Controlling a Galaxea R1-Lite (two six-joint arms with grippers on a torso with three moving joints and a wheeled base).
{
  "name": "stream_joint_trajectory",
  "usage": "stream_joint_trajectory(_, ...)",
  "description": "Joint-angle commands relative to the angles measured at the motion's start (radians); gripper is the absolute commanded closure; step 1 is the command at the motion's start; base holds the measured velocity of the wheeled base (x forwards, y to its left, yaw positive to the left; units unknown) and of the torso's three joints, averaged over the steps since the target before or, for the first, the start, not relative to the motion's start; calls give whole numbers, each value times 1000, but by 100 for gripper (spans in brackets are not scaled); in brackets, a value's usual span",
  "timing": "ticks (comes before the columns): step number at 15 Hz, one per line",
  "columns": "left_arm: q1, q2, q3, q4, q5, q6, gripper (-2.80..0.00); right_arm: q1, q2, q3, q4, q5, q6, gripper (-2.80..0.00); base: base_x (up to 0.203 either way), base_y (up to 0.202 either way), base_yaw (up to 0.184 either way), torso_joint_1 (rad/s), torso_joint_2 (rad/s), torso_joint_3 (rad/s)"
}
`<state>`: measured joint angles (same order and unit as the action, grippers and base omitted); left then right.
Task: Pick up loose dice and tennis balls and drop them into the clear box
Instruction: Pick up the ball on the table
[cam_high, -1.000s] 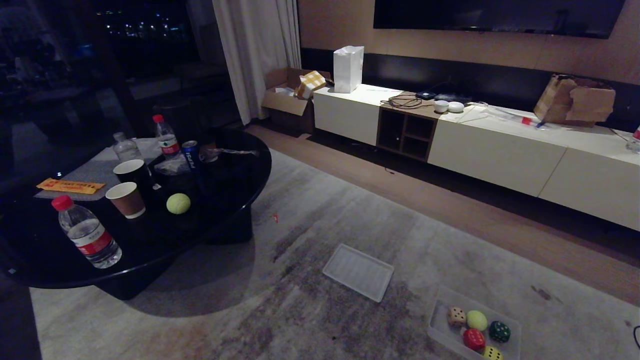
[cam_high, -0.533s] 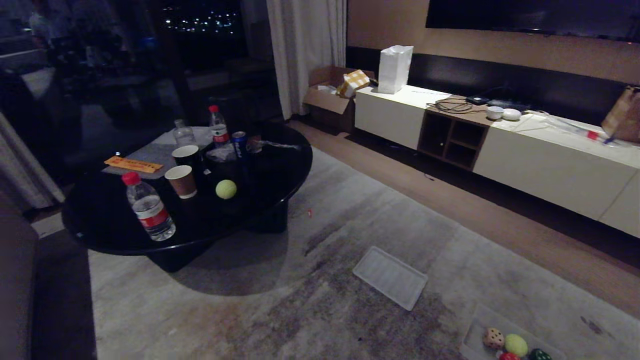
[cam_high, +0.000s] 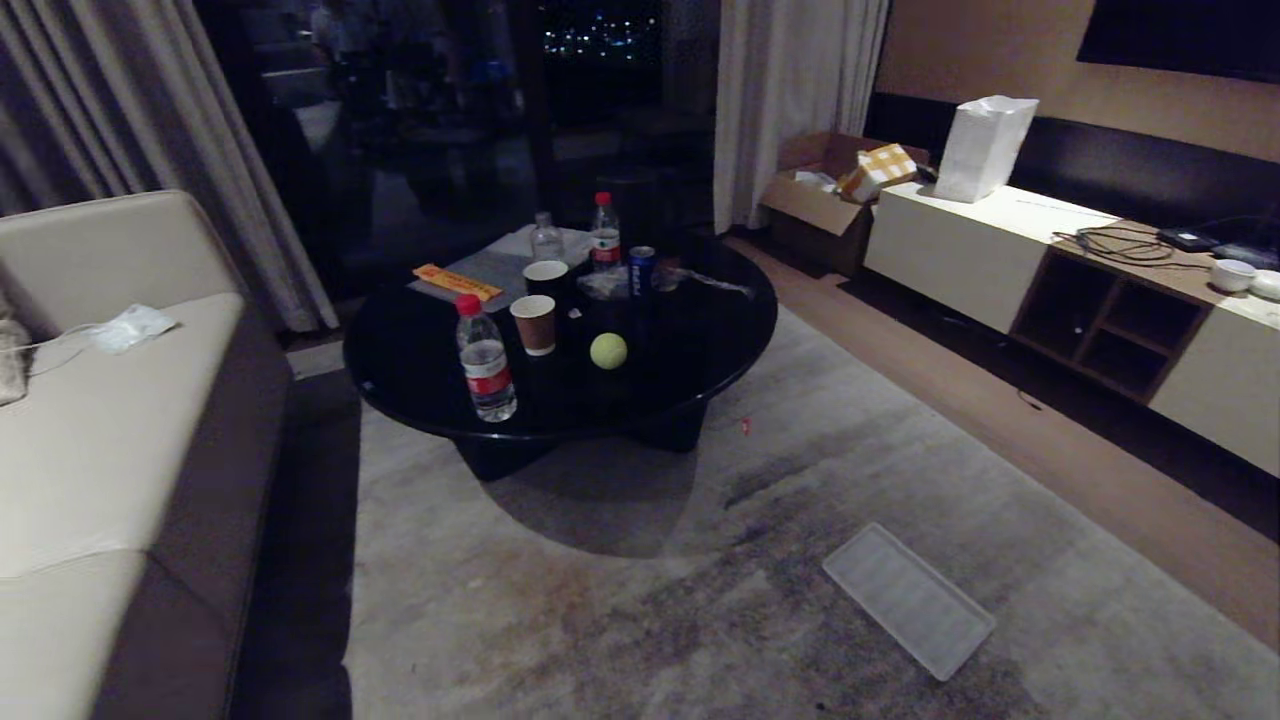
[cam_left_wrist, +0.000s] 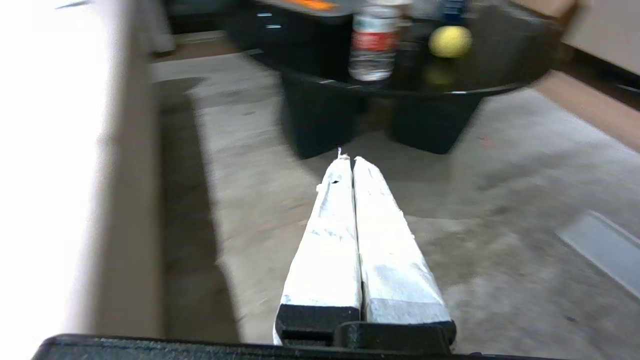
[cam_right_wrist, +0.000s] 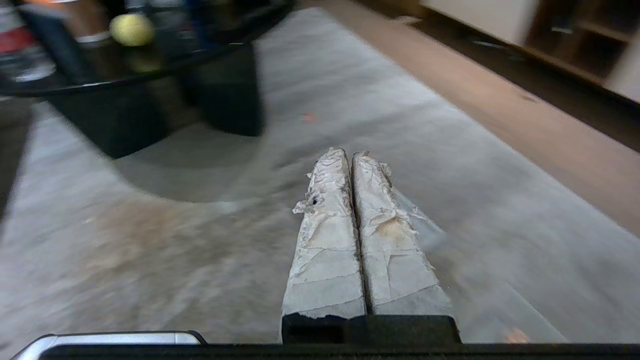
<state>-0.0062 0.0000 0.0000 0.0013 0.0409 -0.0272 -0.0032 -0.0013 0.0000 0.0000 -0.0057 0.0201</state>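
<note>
Head view puts the tennis ball (cam_high: 608, 351) on the black round table (cam_high: 700, 340), to the right of the nearest water bottle (cam_high: 485, 357). Left gripper (cam_left_wrist: 349, 159) and right gripper (cam_right_wrist: 348, 152) both pressed together, empty (clear box partly seen). A careless reach risks toppling that bottle or rolling the ball off.

Both claws: white-taped fingers (cam_left_wrist: 350, 240), seemingly frayed, black bases.
</note>
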Motion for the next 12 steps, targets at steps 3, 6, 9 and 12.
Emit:
stream_joint_trajectory(3,0,2,2,0,1,0,0,0,1,1,0,0,0,0,-2,-7,163,1,5,2)
stream_joint_trajectory(6,0,2,2,0,1,0,0,0,2,2,0,0,0,0,-2,-9,162,-2,1,2)
stream_joint_trajectory(9,0,2,2,-1,2,-3,0,0,1,0,0,0,0,0,1,-9,163,4,4,2)
stream_joint_trajectory(12,0,2,2,-1,2,-3,0,0,1,0,0,0,0,0,0,-3,113,2,4,0)
